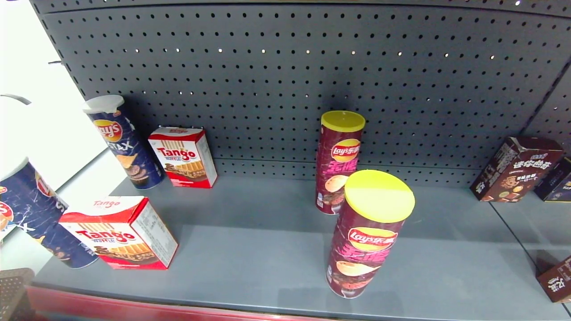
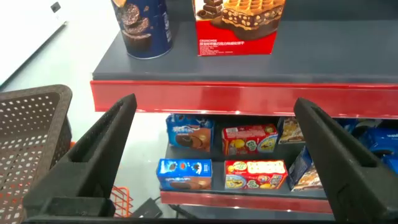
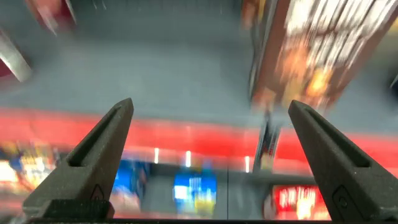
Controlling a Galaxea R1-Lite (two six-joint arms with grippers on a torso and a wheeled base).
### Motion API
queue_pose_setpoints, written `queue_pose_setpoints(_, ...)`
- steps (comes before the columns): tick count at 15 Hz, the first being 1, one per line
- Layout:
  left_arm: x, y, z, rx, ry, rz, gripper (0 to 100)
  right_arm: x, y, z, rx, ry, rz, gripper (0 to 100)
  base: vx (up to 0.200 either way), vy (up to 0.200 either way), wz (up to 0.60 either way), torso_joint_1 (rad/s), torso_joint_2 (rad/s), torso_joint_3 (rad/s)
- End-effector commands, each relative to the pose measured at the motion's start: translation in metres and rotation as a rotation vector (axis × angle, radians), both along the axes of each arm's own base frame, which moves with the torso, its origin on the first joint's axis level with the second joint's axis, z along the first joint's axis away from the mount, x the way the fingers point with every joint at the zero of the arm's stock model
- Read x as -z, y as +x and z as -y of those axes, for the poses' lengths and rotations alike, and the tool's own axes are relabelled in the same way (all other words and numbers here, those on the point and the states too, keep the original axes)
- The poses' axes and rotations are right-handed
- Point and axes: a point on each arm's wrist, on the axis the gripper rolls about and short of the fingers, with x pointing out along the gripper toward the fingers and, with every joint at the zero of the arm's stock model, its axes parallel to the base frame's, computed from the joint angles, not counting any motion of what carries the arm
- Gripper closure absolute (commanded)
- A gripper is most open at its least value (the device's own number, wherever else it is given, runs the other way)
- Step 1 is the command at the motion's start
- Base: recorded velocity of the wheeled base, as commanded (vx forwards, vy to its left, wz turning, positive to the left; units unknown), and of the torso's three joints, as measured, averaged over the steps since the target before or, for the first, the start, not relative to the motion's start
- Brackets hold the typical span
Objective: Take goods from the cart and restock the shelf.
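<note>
On the grey shelf (image 1: pixel 267 249) stand two maroon chip cans with yellow lids, one near the front (image 1: pixel 366 236) and one behind it (image 1: pixel 337 160). At the left are two blue chip cans (image 1: pixel 122 142) (image 1: pixel 31 214) and two red-and-white wafer boxes (image 1: pixel 185 156) (image 1: pixel 120 234). My left gripper (image 2: pixel 214 102) hangs open and holds nothing, below and in front of the shelf's red front edge (image 2: pixel 249 96), under the near blue can (image 2: pixel 143 28) and wafer box (image 2: pixel 239 25). My right gripper (image 3: pixel 211 104) is open with nothing in it, facing the red edge (image 3: pixel 186 134) in a blurred view.
A brown perforated basket (image 2: pixel 31 137) stands at the left below the shelf; its corner (image 1: pixel 13 290) shows beside the front edge. Brown boxes (image 1: pixel 513 169) (image 1: pixel 555 278) stand at the shelf's right. A lower shelf holds blue and red snack boxes (image 2: pixel 249 174). A pegboard wall (image 1: pixel 312 67) backs the shelf.
</note>
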Motion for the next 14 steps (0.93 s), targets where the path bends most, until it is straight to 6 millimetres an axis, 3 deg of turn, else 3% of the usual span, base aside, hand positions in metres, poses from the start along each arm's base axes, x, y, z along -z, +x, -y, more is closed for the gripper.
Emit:
queue_pose_setpoints(1,0.000,0.000,0.000,0.001,0.000,-0.007,0,-0.068,0.014,0.000,-0.007,-0.004,-0.023,0,0.000,0.000,0.00,0.000,0.00,0.000)
queue_pose_setpoints(2,0.000,0.000,0.000,0.005,0.000,-0.007,0,-0.107,0.021,-0.002,-0.099,-0.058,0.007,0,0.000,0.000,0.00,0.000,0.00,0.000)
queue_pose_setpoints(4,0.000,0.000,0.000,0.005,0.000,-0.007,0,-0.125,0.041,-0.005,-0.213,-0.067,-0.041,0,0.000,0.000,0.00,0.000,0.00,0.000)
queue_pose_setpoints(7,0.000,0.000,0.000,0.003,0.000,-0.005,0,-0.171,0.101,-0.015,-0.407,-0.178,-0.099,0,0.000,0.000,0.00,0.000,0.00,0.000)
queue_pose_setpoints(9,0.000,0.000,0.000,0.003,0.000,-0.005,0,-0.172,0.124,-0.027,-0.483,-0.199,-0.152,0,0.000,0.000,0.00,0.000,0.00,0.000)
queue_pose_setpoints(14,0.000,0.000,0.000,0.005,-0.002,-0.007,0,-0.141,0.169,-0.063,-0.605,-0.232,-0.304,0,0.000,0.000,0.00,0.000,0.00,0.000)
